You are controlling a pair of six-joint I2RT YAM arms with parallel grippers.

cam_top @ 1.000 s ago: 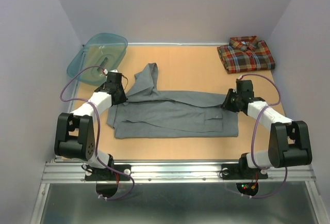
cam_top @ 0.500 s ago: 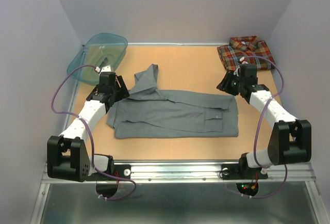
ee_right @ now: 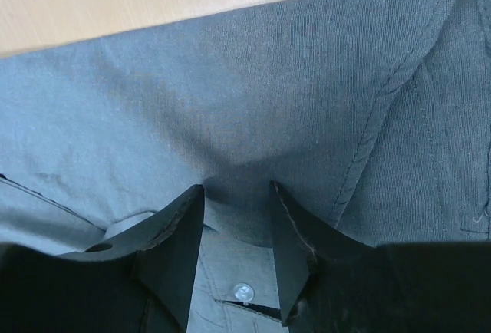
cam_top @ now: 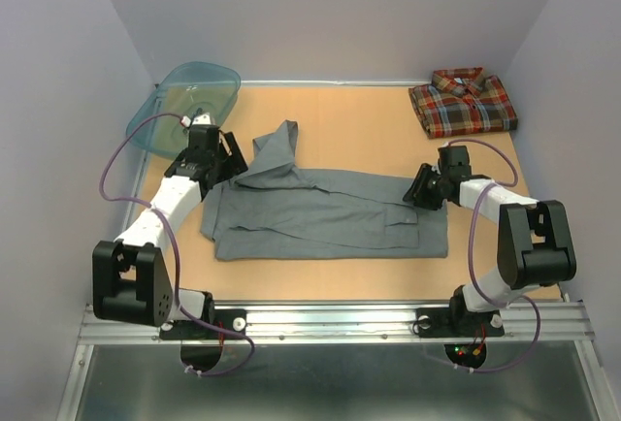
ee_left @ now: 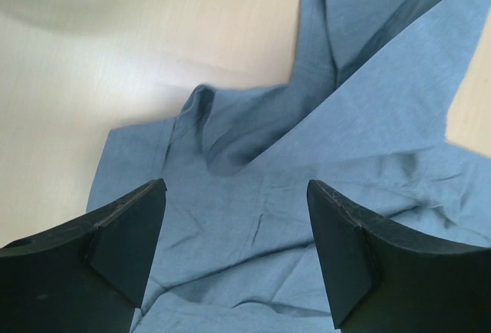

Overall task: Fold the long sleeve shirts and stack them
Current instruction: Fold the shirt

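The grey long sleeve shirt point(cam_top: 330, 212) lies folded into a long band across the middle of the table, one sleeve bunched up at its back left. My left gripper point(cam_top: 225, 161) hovers open over the shirt's left end; in the left wrist view its jaws point(ee_left: 236, 186) stand wide apart above wrinkled grey cloth point(ee_left: 368, 118), holding nothing. My right gripper point(cam_top: 415, 191) rests low on the shirt's right end. In the right wrist view its jaws point(ee_right: 238, 187) are partly apart on the cloth point(ee_right: 230, 80), with a button showing between them. The plaid shirt point(cam_top: 463, 103) lies folded at the back right.
A teal plastic basin point(cam_top: 184, 101) leans at the back left corner, just behind my left gripper. The wooden table point(cam_top: 359, 120) is closed in by grey walls on three sides. A metal rail with both arm bases runs along the near edge.
My left gripper opened wide and let go of the grey shirt's left end. My right gripper opened partway, lifted toward the plaid shirt, then came back down onto the shirt's right end.
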